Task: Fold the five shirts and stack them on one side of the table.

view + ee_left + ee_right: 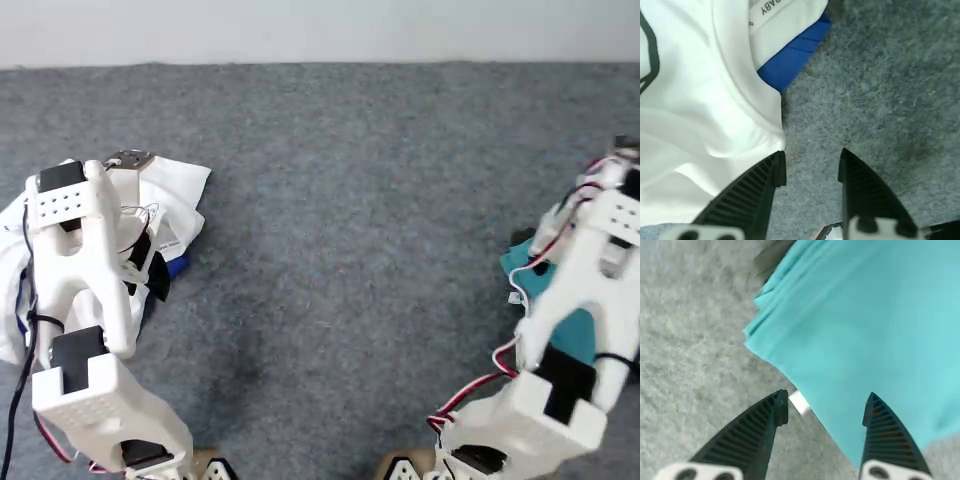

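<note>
Landmark = white shirt [178,190], lying crumpled on the grey bench [340,200].

Left pincer [811,160]: jaws apart, gripping nothing. It sits right at the white shirt's hem. One finger [747,195] is against the hem edge, though I can't tell if it actually touches. The other finger is just off the white shirt, over bare bench. Between the two there is grey surface, no cloth.

Blue shirt [792,55]: tucked under the white shirt, with one corner poking out past its edge onto the bench. A printed neck label [775,10] on the white shirt sits just beside that corner. In the high view there is also some dark cloth mixed in at the same edge of the white shirt, mostly hidden by the left arm [80,260].

Teal shirt [865,315]: well apart from the white shirt, on the far side of the bench from it. It lies flat, its edges layered at one corner.

Right pincer [827,402]: also well apart from the white shirt. Jaws apart, clamped on nothing, straddling the teal shirt's edge, one finger [885,432] over teal and the other over bench. A small white tag [800,402] sticks out from under the teal edge, between the fingers. A dark bit of cloth [772,252] shows just beyond the teal shirt's corner.
</note>
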Controlling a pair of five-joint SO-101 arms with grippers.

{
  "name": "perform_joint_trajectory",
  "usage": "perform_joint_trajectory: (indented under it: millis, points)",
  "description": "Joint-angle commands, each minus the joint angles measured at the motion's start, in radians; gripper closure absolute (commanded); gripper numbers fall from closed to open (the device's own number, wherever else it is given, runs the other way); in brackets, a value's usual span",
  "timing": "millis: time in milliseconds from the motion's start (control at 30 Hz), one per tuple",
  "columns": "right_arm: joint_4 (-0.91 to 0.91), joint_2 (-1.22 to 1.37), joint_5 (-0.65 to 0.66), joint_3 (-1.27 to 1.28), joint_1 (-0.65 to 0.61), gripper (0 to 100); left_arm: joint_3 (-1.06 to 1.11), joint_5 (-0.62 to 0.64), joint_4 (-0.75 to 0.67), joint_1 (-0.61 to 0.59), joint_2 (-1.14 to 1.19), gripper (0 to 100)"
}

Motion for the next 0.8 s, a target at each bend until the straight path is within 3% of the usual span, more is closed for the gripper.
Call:
perform_joint_trajectory:
  millis: [0,233,433,767]
  points:
    - [-0.099,0.031,0.011,0.018,-0.018,76.0,0.002,-0.009,0.005,0.011,-0.005,82]
    - [-0.314,0.191,0.009,0.017,-0.013,76.0,0.004,-0.009,0.005,0.011,-0.005,82]
    - [-0.364,0.234,0.009,0.015,-0.013,76.0,0.004,-0.009,0.005,0.011,-0.003,82]
    - [-0.13,-0.104,0.017,0.017,-0.015,76.0,0.004,-0.009,0.005,0.011,-0.003,82]
